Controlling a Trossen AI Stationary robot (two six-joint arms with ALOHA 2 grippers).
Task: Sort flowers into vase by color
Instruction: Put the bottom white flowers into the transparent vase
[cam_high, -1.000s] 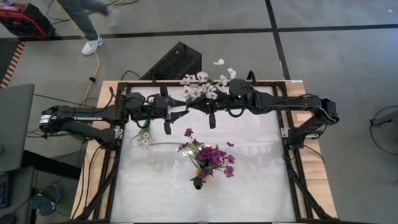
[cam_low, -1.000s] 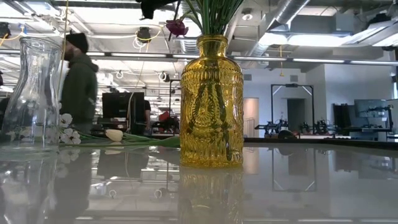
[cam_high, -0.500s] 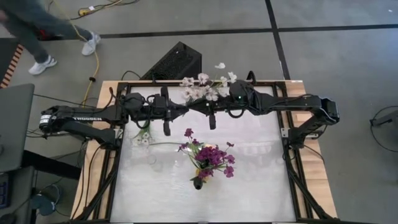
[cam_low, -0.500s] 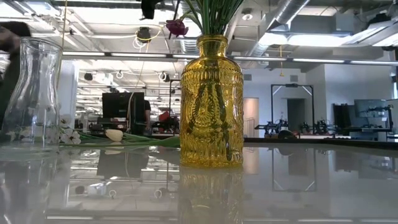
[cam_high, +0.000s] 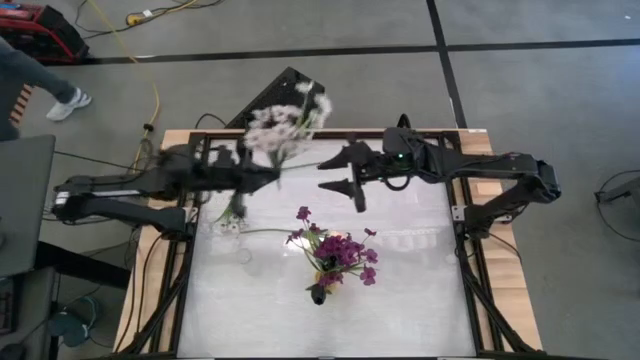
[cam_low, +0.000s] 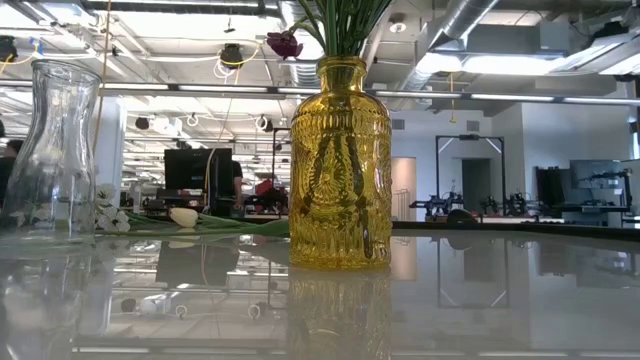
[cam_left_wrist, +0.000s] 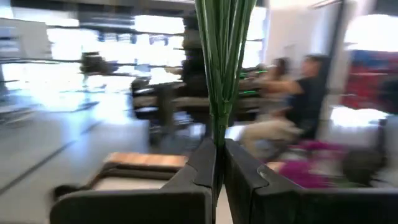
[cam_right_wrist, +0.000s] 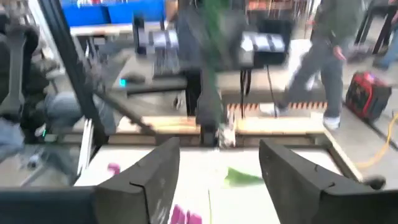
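Observation:
My left gripper (cam_high: 275, 175) is shut on a spray of small white blossoms (cam_high: 285, 122) above the far part of the table. My right gripper (cam_high: 345, 180) stands open beside it on the right, with nothing between its fingers (cam_right_wrist: 158, 180). A yellow glass vase (cam_low: 340, 160) near the table's middle holds purple flowers (cam_high: 345, 250). A clear glass vase (cam_low: 55, 150) stands to its left. A cream tulip (cam_low: 183, 216) and more white blossoms (cam_high: 232, 222) lie flat on the table near the clear vase. My left gripper pinches the spray's bundled green stems (cam_left_wrist: 217, 118) between its two fingers, which come level from the table's left and lie across the stems. The spray is lifted clear of the table, its blossoms leaning toward the far edge.
A black box (cam_high: 285, 100) sits on the floor beyond the table's far edge. A person's leg and shoe (cam_high: 65, 100) show at the far left. Other people sit or walk in the room behind. The white tabletop (cam_high: 400, 300) is bare to the right of the yellow vase.
My right gripper has opened, let go of the white spray and drawn back toward the table's right edge. My left gripper has shut on the stems and carried the spray toward the left, blossoms swinging left and toward the far edge. A person has walked off to the left.

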